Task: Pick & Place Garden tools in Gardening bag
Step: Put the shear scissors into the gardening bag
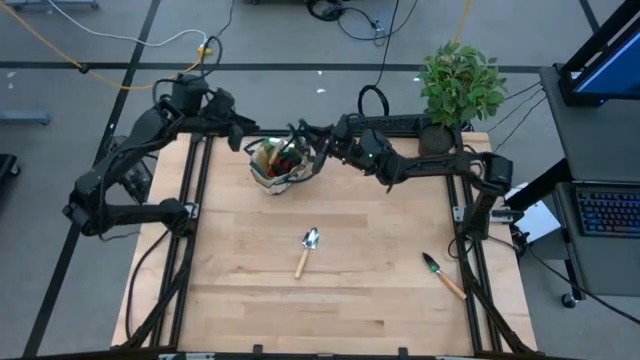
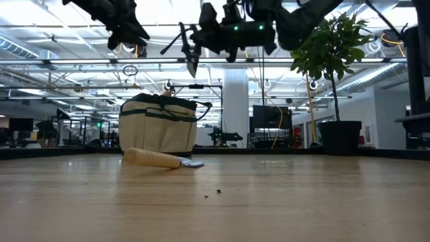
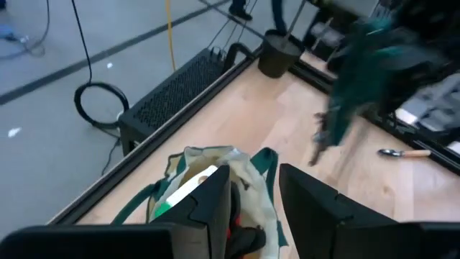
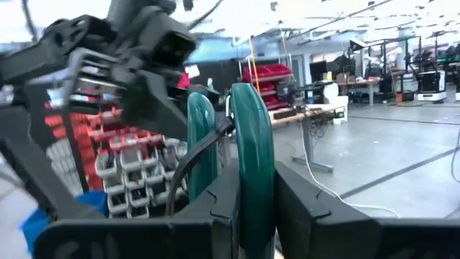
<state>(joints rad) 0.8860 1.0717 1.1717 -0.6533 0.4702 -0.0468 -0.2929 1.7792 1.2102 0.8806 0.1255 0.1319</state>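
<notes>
Nearest you, a green-bladed trowel (image 1: 441, 274) and a silver trowel (image 1: 307, 250) lie on the table (image 1: 350, 310). Farther back stands the beige, green-trimmed bag (image 1: 280, 165). Above it, your right gripper (image 1: 310, 140) clamps green-handled shears (image 4: 248, 158); left gripper (image 1: 245, 135) hovers, fingers parted, empty.

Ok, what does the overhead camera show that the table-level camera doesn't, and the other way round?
Only the overhead view shows the green-bladed trowel near the table's right edge, and looks down into the gardening bag, which already holds red and green items. Only the table-level view shows the bag's beige side with its dark green trim, and the room behind. Both show the bag, the silver trowel, the potted plant, and the right gripper raised above the table, shut on a green-handled tool.
</notes>
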